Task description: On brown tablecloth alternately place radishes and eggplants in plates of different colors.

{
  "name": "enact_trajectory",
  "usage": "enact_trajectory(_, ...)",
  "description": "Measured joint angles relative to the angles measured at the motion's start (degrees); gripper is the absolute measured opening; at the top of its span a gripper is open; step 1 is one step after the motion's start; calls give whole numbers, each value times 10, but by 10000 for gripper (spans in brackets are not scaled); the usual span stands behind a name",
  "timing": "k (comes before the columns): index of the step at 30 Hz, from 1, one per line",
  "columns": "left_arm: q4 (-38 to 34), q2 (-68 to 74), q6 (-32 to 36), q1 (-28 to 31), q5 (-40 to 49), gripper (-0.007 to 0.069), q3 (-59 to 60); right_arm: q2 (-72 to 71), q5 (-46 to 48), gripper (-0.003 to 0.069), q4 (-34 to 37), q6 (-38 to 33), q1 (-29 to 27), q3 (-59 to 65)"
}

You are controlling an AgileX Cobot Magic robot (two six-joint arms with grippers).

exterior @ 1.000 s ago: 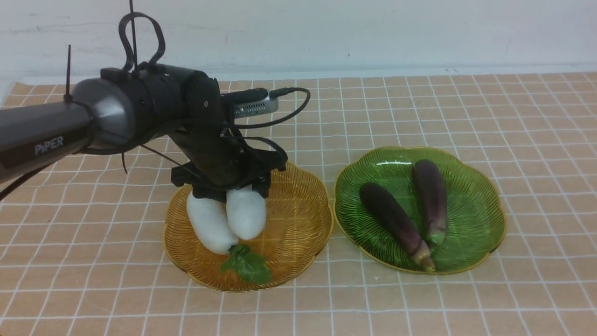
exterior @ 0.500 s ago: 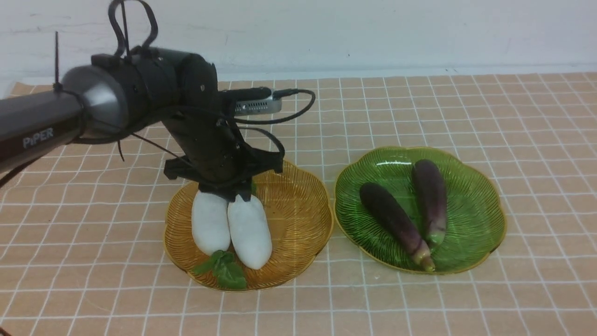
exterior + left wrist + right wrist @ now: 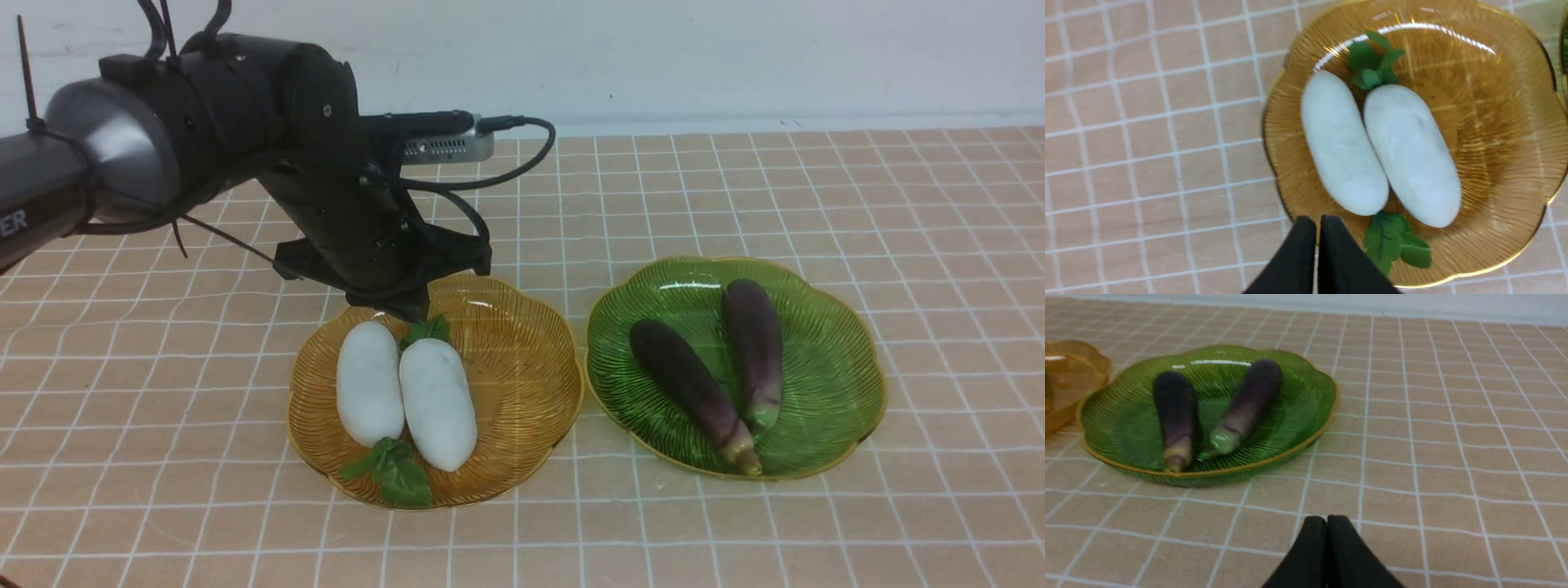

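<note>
Left tool (image 3: 1317, 222), pinched together and empty, hovers over rim of amber plate (image 3: 514, 367); best bet is lifting straight up, clear of radishes (image 3: 437, 404) and leaves (image 3: 426, 329).

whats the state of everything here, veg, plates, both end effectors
left end effector, shut, empty, clear of the radishes
right end effector, shut, empty
radishes, lying side by side in amber plate
eggplants, lying in green plate
</note>
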Motion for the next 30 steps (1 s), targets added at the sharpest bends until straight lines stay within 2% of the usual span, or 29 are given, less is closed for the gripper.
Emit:
enact_trajectory(7, 14, -129, 2, 0, 5, -3, 80, 0, -27, -17, -3, 0, -20, 13)
enact_trajectory(15, 14, -347, -5, 0, 8, -3, 283, 0, -39, -17, -3, 0, -25, 15)
enact_trajectory(20, 14, -465, -39, 0, 3, -3, 376, 0, -41, -17, -3, 0, -39, 15)
enact_trajectory(24, 14, -561, -68, 0, -44, -3, 455, 0, -42, -17, -3, 0, -39, 15)
enact_trajectory(30, 15, -690, -90, 0, -182, -3, 574, 0, -42, -17, -3, 0, -39, 15)
